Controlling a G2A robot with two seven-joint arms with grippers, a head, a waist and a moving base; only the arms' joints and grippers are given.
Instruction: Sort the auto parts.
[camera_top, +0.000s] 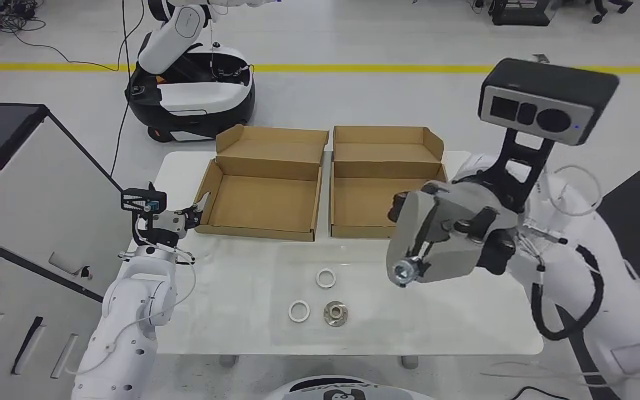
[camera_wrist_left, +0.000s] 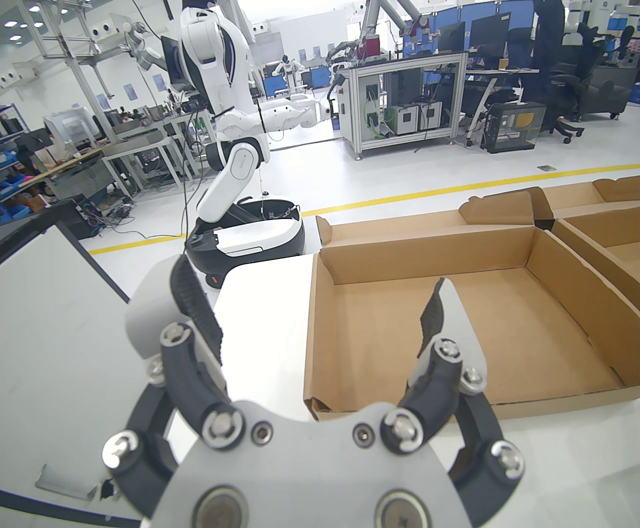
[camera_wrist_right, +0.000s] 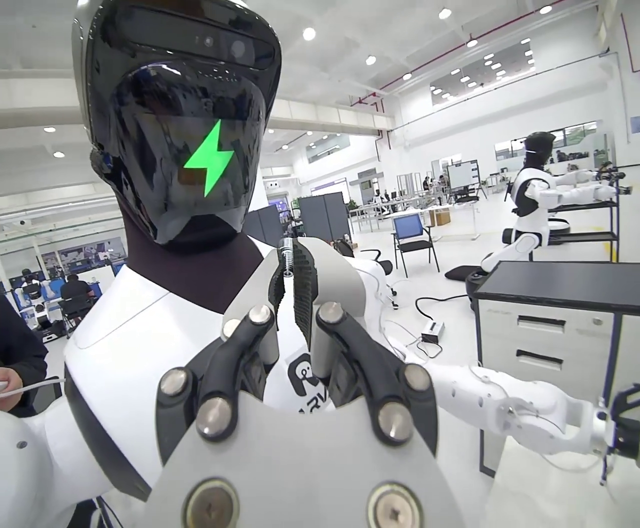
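Two open brown cardboard boxes sit side by side on the far half of your white surface (camera_top: 250, 300): the left box (camera_top: 262, 200) and the right box (camera_top: 375, 200), a narrow gap between their inner walls.

Loose parts lie on the near half. One white plastic ring (camera_top: 326, 278) lies nearest the boxes. A second white plastic ring (camera_top: 298, 312) lies closer to you, with a round grey metal part (camera_top: 335, 314) just beside it.

Your left hand (camera_wrist_left: 310, 280) is spread wide and holds nothing. It hangs over the surface's left edge, just outside the left box's side wall.

Your right hand (camera_wrist_right: 292, 260) is raised well above the surface's right side. Its fingers are narrowed onto a small ribbed silver metal cylinder (camera_wrist_right: 285, 256), pinched at the tips.

Room: pale glossy floor, with a yellow floor line (camera_top: 400, 68) running beyond the surface. Another white robot on a black-and-white base (camera_top: 190, 95) stands just past the far left corner. A grey two-drawer cabinet with a black top (camera_wrist_right: 550, 320) stands near your left arm.
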